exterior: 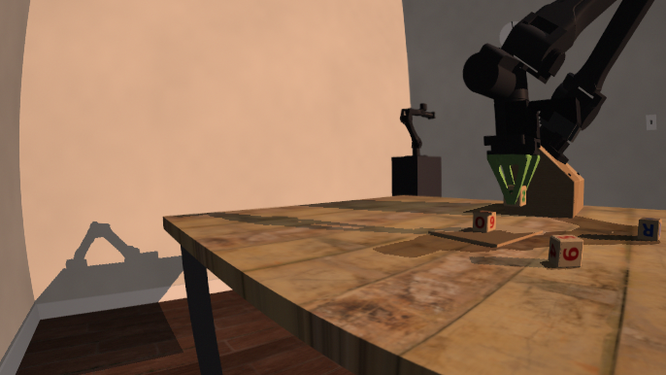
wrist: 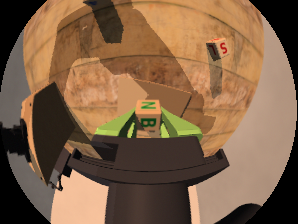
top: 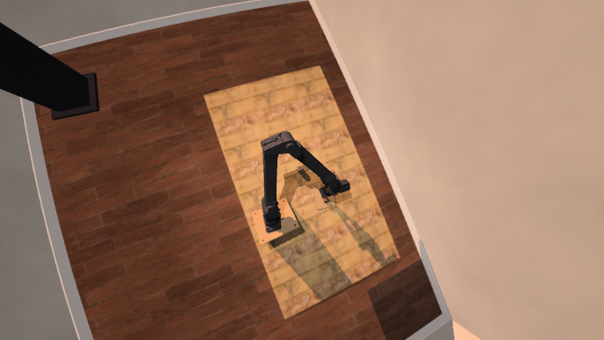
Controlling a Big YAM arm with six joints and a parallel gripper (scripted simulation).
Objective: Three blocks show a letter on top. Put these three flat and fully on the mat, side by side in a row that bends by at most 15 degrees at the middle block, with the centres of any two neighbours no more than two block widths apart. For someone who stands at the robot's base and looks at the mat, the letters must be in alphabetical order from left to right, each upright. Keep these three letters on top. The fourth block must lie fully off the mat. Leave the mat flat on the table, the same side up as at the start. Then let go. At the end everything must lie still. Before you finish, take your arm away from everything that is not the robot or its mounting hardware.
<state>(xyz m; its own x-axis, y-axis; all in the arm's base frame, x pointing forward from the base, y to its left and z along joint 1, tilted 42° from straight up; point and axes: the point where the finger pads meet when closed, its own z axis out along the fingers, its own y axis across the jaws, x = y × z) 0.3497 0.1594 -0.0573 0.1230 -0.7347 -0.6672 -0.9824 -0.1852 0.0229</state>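
From above, the black jointed arm [top: 282,176] bends in an inverted V over the plank-grained table [top: 273,101]; the blocks are too small to tell. From the side, the green tapered gripper [exterior: 519,196] pinches a pale wooden cube [exterior: 523,195] just above the thin flat mat [exterior: 485,238], where an O block [exterior: 483,221] sits. A 9 block [exterior: 565,251] and an R block [exterior: 649,228] lie off it. At the wrist, the cube shows a green B on top.

Your arm [top: 282,151] is folded into a sharp elbow-up peak, forearm sloping down to the wrist. The gripper [exterior: 517,194] points straight down, green fingers [exterior: 502,176] angled inward and clamped on a small block [wrist: 148,115] right at the tips.
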